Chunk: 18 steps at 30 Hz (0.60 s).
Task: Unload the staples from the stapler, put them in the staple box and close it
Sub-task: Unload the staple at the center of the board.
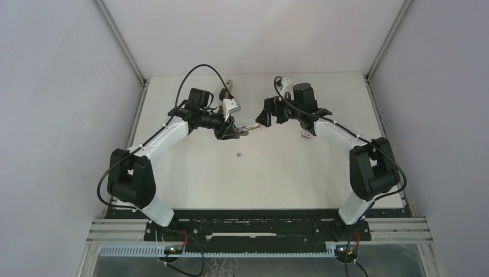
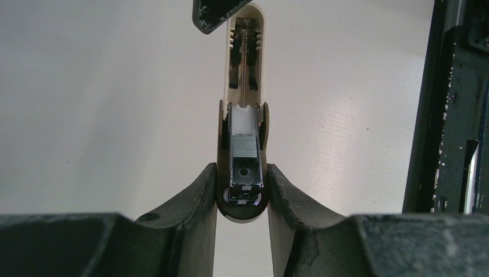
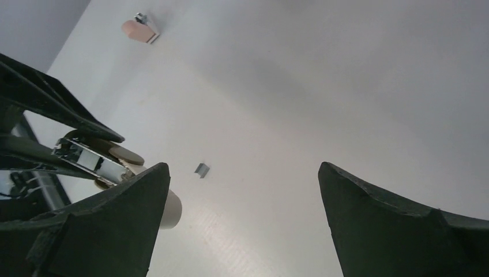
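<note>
– Fingers [image 2: 184, 208] of the left gripper [image 2: 241, 173] fill the bottom of the left wrist view. They are clamped on the rounded near end of the stapler [image 2: 243, 86]. Its two arms are swung out in line, so the magazine faces the lens with the staples [image 2: 244, 151] sitting in the channel.

– How will it handle?

– Rigid and light, I'd judge: cream plastic shell, metal track, thin spring along the far arm. The shell looks smooth, so it could twist in a pinch on that rounded end. The strip is the delicate part and probably breaks apart if squeezed. Better to catch it by its sides or slide it out along the channel.

– And the right wrist view?

– Right gripper [image 3: 243, 167] spread wide, holding nothing, with the stapler's end at its left. One loose strip [image 3: 201, 169] lies on the tabletop [image 3: 346, 86] beyond. A small pink-and-grey clawed piece [image 3: 140, 27] sits well apart, further off.

– From above?

– Both grippers meet over the far half of the tabletop, the stapler in the left one, close to the right one. That surface is plain white and flat. Tiny strips may be awkward to pick off it. Pale walls [image 1: 57, 86] close in three sides, leaving room around both arms.
</note>
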Each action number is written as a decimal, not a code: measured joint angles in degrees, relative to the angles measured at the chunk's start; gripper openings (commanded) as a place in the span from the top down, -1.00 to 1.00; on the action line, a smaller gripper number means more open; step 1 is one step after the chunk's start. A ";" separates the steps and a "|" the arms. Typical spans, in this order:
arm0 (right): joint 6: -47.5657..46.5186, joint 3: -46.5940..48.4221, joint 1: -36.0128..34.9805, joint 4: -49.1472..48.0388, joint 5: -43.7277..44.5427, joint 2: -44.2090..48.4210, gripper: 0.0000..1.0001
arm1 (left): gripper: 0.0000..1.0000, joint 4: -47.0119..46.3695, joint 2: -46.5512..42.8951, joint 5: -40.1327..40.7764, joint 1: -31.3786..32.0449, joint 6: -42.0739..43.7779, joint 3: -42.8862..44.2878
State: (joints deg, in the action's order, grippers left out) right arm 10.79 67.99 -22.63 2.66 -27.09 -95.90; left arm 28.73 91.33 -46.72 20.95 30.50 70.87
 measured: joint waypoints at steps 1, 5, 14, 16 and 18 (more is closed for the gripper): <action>0.83 0.00 0.26 -0.24 -1.40 -0.17 -1.00 | 0.99 -0.02 0.00 0.00 0.02 0.00 0.00; 4.48 0.00 2.34 -1.38 -8.57 -0.55 -1.00 | 0.99 -0.11 -0.31 0.04 0.04 0.37 -0.31; 8.22 3.89 6.58 -1.55 -28.72 -2.21 -1.00 | 1.00 2.38 -3.85 0.04 0.42 8.02 -1.88; 7.85 6.12 6.32 -0.48 -32.65 -3.26 -1.00 | 1.00 3.39 -5.07 0.04 0.92 10.27 -2.56; 6.99 8.22 5.88 1.29 -35.69 -4.48 -1.00 | 1.00 4.42 -5.95 0.17 1.53 12.04 -2.78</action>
State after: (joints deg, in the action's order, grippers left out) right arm 17.78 76.20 -16.75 3.95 -62.78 -100.38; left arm 33.15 85.38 -46.54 22.48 42.54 68.10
